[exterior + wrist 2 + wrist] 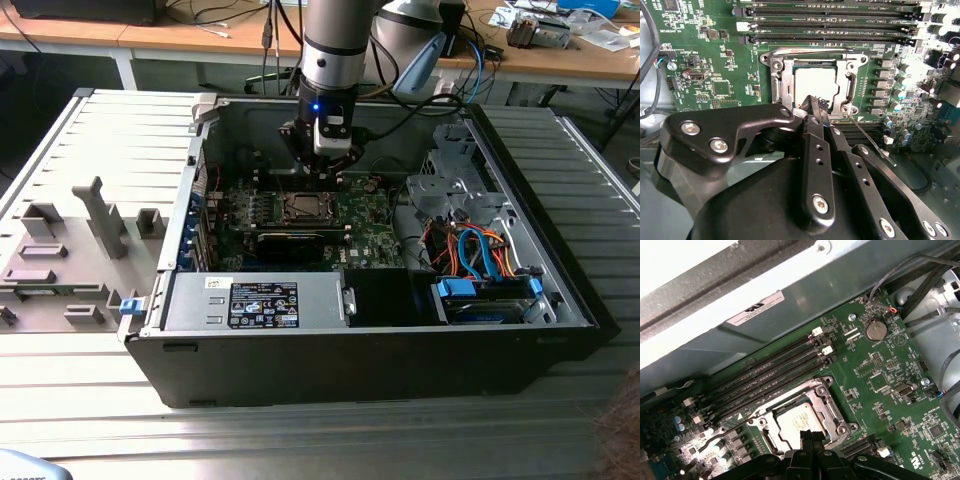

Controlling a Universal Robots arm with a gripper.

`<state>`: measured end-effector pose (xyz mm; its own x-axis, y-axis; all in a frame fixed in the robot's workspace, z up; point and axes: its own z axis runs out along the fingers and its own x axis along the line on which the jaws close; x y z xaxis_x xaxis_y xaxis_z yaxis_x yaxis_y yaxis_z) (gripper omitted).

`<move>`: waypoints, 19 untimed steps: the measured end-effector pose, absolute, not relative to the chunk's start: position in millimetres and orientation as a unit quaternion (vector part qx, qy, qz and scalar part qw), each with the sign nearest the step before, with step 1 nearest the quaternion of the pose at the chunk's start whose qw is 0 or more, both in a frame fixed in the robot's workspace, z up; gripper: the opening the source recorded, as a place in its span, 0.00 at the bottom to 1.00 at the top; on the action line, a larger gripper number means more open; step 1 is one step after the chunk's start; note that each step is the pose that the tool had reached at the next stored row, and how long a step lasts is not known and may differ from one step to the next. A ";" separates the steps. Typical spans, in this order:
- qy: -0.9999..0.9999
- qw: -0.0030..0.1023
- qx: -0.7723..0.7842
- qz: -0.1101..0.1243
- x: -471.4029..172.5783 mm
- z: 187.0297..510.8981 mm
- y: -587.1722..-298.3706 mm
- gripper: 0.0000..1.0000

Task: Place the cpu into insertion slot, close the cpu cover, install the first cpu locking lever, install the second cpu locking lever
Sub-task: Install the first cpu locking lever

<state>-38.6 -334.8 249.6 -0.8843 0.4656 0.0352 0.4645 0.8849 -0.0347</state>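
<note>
A ribbed grey metal bench (90, 420) carries an open computer case (380, 340), with cluttered wooden desks behind it. The exterior view takes in the whole case, the drive cage with orange and blue cables at its right, and the arm reaching down over the green motherboard (365, 225). Both wrist views come in close on the insertion slot (812, 85): the cpu (815, 85) lies flat in it, silvery top up, its edges square with the socket rim. The cpu cover (781, 82) is down around the chip, framing it. In the second wrist view a thin locking lever (870, 137) runs slantwise off one socket corner. The jaws (815, 107) are closed together, empty, their tips just over the cpu's near edge.
</note>
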 end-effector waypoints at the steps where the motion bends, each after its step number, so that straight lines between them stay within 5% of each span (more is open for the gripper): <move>1: -0.971 0.021 -0.239 0.013 -38.6 249.6 -334.8 0.11; 19: -0.974 0.021 -0.225 0.013 -38.6 249.6 -334.8 0.11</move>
<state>-38.6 -334.8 249.6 -0.8978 0.4391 0.0351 0.4380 0.8983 -0.0346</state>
